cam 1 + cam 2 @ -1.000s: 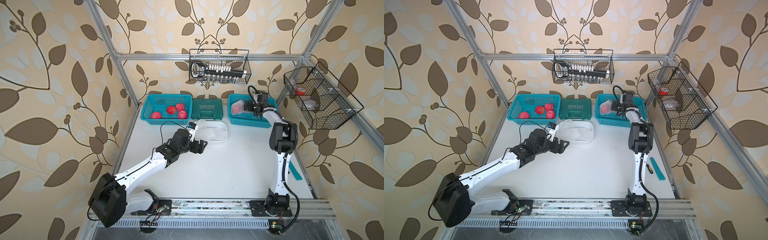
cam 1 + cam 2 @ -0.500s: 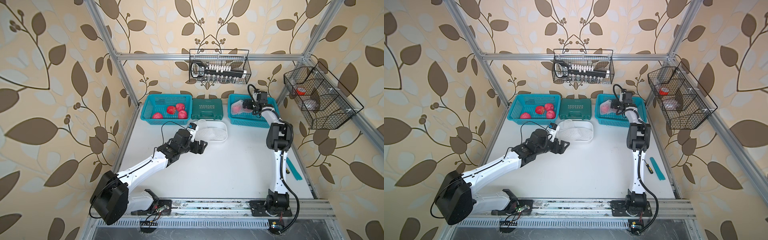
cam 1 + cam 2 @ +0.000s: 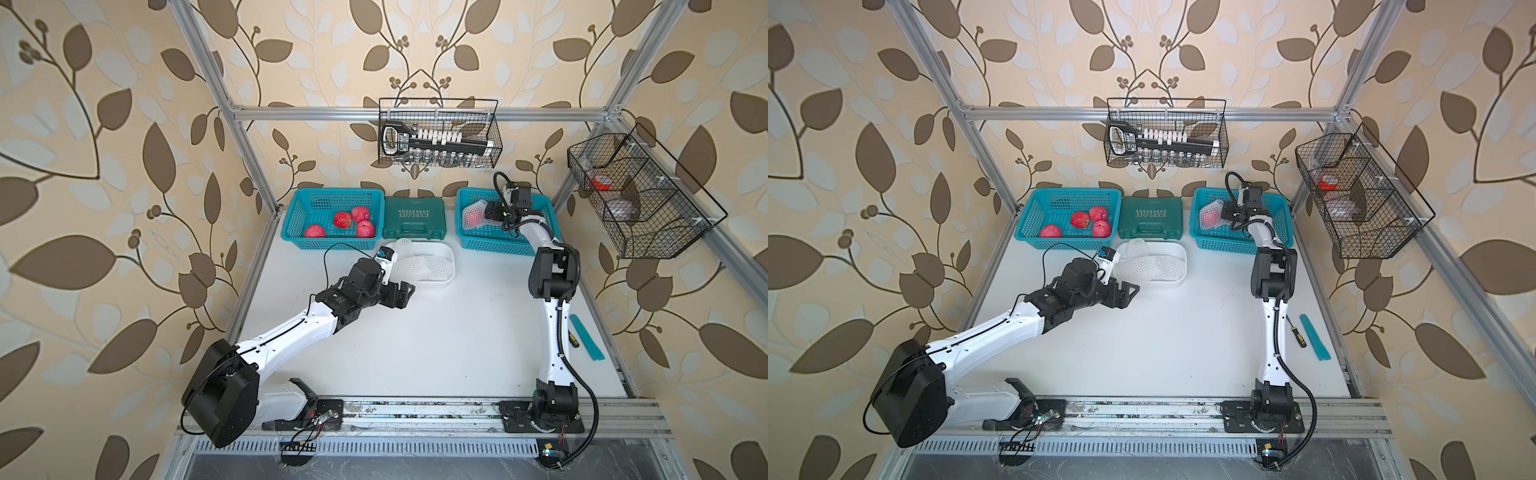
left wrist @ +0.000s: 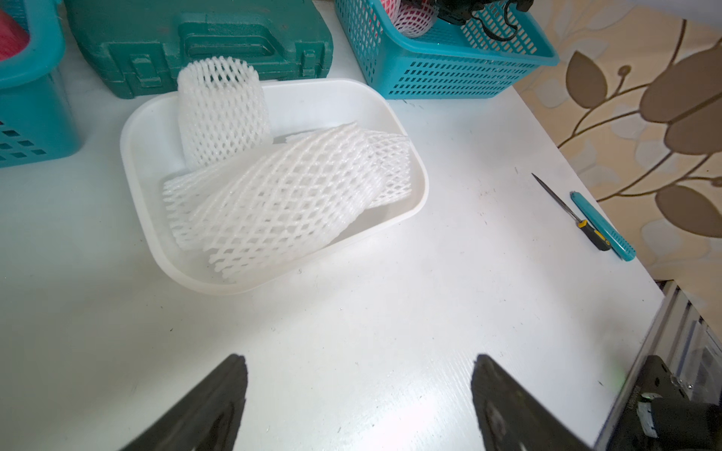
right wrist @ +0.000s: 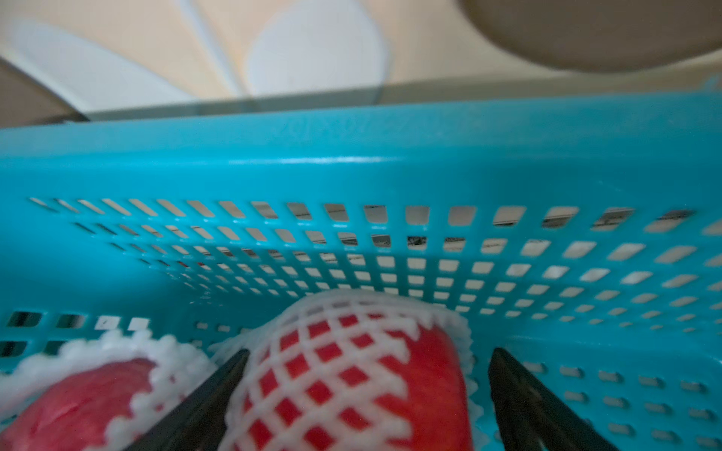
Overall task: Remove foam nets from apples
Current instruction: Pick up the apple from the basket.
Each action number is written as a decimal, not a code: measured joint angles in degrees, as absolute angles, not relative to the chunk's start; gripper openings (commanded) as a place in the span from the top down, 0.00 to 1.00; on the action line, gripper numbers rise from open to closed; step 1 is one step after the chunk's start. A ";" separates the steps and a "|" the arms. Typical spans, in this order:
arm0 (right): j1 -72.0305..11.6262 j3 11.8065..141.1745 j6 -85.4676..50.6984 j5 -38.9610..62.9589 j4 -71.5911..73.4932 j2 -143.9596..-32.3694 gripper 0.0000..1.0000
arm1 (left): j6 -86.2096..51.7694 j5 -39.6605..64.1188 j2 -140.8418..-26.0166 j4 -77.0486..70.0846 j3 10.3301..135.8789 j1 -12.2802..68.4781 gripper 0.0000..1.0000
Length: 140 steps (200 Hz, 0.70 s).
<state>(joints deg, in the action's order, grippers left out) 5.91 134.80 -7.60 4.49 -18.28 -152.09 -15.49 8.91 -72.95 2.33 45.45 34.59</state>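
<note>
Left fingers (image 4: 218,398): spread wide, nothing gripped; held over the bare worktop (image 3: 436,340), near the white tub (image 4: 320,105).

Right fingers (image 5: 523,402): lowered into the right teal basket (image 3: 494,245) and set apart on either side of a netted apple (image 5: 351,382). One finger is seen against the net and the other is kept just clear, so no grip is closed.

Second netted apple (image 5: 86,398): lodged just beside the first, in the same basket.

Bare apples (image 3: 343,219): four, grouped in the left teal basket (image 3: 332,190).

Empty foam nets (image 4: 281,195): heaped in the tub, one stood upright at a corner; the total count cannot be told.

Green case (image 3: 413,217): placed between the two baskets.

Screwdriver (image 4: 594,238) and teal strip (image 4: 603,226): laid side by side at the worktop's right edge.
</note>
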 measured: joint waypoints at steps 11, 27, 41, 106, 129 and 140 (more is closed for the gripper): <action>5.91 135.04 -7.68 4.51 -18.35 -152.51 0.10 | -15.49 8.91 -73.36 2.33 45.45 34.59 0.10; 5.91 135.11 -7.73 4.51 -18.44 -152.81 0.10 | -15.49 8.91 -73.71 2.37 45.45 34.59 0.10; 5.98 135.11 -7.94 4.78 -18.46 -152.92 0.14 | -15.49 8.88 -73.73 2.31 45.45 34.59 0.10; 6.39 133.25 -8.54 6.81 -16.93 -152.42 0.30 | -15.46 8.86 -73.71 2.33 45.78 34.59 0.11; 6.46 128.66 -8.47 7.38 -15.49 -149.56 0.33 | -15.44 8.78 -73.71 2.39 45.78 34.59 0.10; 6.46 126.23 -8.32 7.38 -15.05 -147.74 0.33 | -15.44 8.78 -73.69 2.37 45.78 34.59 0.10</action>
